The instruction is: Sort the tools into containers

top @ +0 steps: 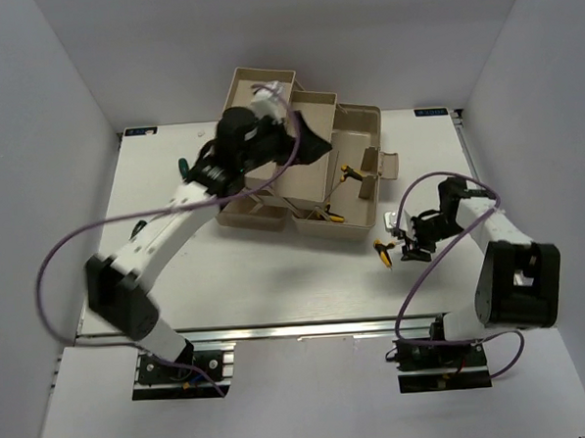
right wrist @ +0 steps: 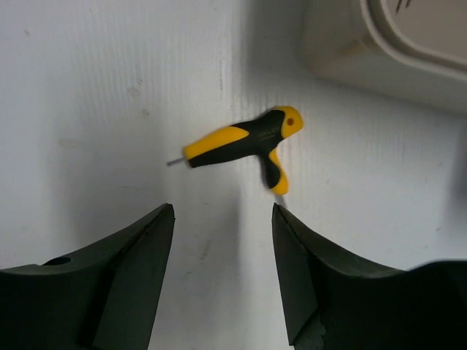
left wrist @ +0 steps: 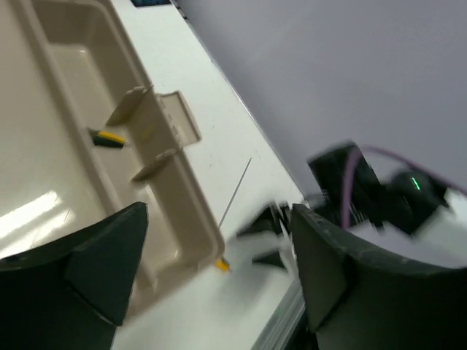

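The beige toolbox (top: pixel 356 127) stands open at the table's back middle. Two yellow-and-black hex keys (top: pixel 348 174) lie in its right-hand trays, the other at the front (top: pixel 324 214). A third hex key (top: pixel 383 253) lies on the table in front of the box's right corner. My right gripper (top: pixel 410 242) is open and empty just right of it; in the right wrist view the key (right wrist: pixel 241 142) lies just beyond the open gripper (right wrist: pixel 222 211). My left gripper (top: pixel 308 140) is open and empty above the toolbox, also open in the left wrist view (left wrist: pixel 219 219). A green handle and a dark one show beside the left arm, the second lower (top: pixel 136 227). No wrench is seen.
The left wrist view shows a toolbox tray (left wrist: pixel 66 87) with a hex key handle (left wrist: pixel 108 137) in it and a thin shaft (left wrist: pixel 235 191) on the table beside the box. The toolbox corner (right wrist: pixel 379 51) is close beyond the right gripper. White walls enclose the table.
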You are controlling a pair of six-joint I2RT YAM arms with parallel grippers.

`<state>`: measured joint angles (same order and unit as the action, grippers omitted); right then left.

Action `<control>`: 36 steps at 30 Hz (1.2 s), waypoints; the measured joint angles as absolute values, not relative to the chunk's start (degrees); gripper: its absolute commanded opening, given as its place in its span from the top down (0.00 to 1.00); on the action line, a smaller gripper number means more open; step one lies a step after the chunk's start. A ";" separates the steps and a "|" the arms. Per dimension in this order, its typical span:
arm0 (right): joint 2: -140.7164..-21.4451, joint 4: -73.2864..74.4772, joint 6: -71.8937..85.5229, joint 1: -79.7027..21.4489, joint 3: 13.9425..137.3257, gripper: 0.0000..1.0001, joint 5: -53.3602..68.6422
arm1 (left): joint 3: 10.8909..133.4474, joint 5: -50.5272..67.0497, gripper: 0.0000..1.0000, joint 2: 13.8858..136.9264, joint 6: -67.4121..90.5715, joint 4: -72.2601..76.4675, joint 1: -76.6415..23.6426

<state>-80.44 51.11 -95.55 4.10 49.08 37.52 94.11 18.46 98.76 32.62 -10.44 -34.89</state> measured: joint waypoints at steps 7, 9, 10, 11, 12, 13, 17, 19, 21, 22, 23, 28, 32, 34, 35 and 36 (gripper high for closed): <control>-92.12 51.35 -107.28 3.60 57.87 0.37 37.50 | 63.72 5.67 0.02 58.54 31.22 -12.12 -32.36; -94.70 51.59 -109.16 3.31 59.75 0.38 37.50 | 56.62 1.08 0.02 49.89 32.71 -15.42 -32.10; -95.64 51.81 -109.89 3.03 60.25 0.38 37.45 | 53.84 -0.62 0.02 46.72 33.98 -16.34 -32.10; -96.49 52.05 -110.41 2.79 60.53 0.38 37.43 | 50.83 -2.39 0.02 43.57 35.29 -18.13 -32.10; -97.08 52.27 -110.87 2.46 60.55 0.38 37.36 | 48.18 -3.79 0.02 40.95 36.73 -20.10 -32.10; -97.58 52.64 -111.31 2.04 60.55 0.39 37.15 | 45.93 -5.15 0.02 38.68 38.11 -22.00 -32.10; -98.45 53.12 -111.63 0.40 60.55 0.40 36.77 | 39.70 -9.34 0.02 32.69 43.13 -27.27 -32.10; -98.83 53.08 -111.26 -0.71 60.51 0.40 36.38 | 38.61 -11.31 0.02 30.81 44.69 -29.34 -32.10; -99.07 52.47 -110.37 -1.72 60.10 0.41 35.92 | 38.63 -12.71 0.02 30.48 45.34 -30.09 -32.10; -99.24 52.27 -109.82 -2.20 59.92 0.41 35.66 | 38.63 -13.17 0.02 30.85 45.45 -30.24 -32.10; -99.46 51.96 -109.38 -2.57 59.75 0.43 35.48 | 38.76 -13.50 0.02 31.53 45.47 -30.52 -32.10; -101.65 51.35 -107.96 -3.36 59.40 0.50 34.70 | 39.42 -14.04 0.02 36.67 45.47 -31.44 -32.10; -101.71 51.53 -107.31 -3.36 59.24 0.70 34.59 | 39.42 -14.20 0.02 37.89 45.50 -31.75 -32.10; -101.62 51.64 -106.91 -3.36 58.96 0.80 34.46 | 39.42 -14.48 0.02 37.54 45.52 -31.77 -32.10; -101.45 51.75 -106.91 -3.33 58.72 0.89 34.41 | 39.42 -14.66 0.02 37.32 45.52 -31.79 -32.10; -101.06 51.44 -106.98 -3.33 58.35 0.92 34.37 | 39.42 -14.92 0.02 37.08 45.58 -31.88 -32.10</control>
<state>-101.06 51.44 -106.98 -3.33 58.35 34.37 39.42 -14.92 37.08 45.58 -31.88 -32.10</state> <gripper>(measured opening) 0.164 0.979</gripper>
